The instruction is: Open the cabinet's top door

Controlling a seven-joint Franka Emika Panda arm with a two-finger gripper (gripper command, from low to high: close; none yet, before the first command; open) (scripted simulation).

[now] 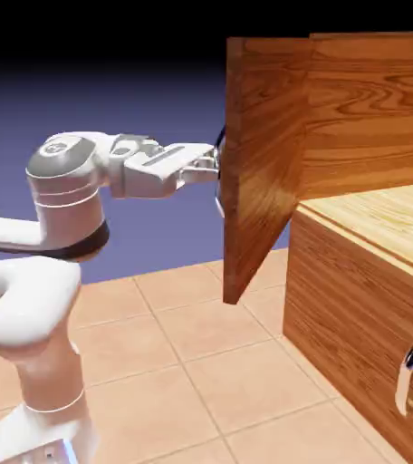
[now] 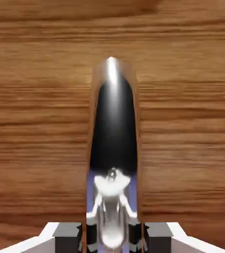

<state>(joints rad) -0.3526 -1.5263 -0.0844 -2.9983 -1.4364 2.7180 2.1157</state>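
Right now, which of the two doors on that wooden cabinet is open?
The top door, the taller panel, is swung out with the fingers at its handle. The lower door, with its own silver handle, sits shut.

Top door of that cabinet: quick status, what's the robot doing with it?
Gripper shut on the handle. Top door swung well open, pale interior showing. Nothing in the way.

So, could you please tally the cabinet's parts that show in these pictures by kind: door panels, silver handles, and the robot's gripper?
Door panels: 2, the top door swung open and the lower panel shut.
Silver handles: 2, the top door's handle between the jaws, and the lower handle.
Gripper: 1.
Total: 5.
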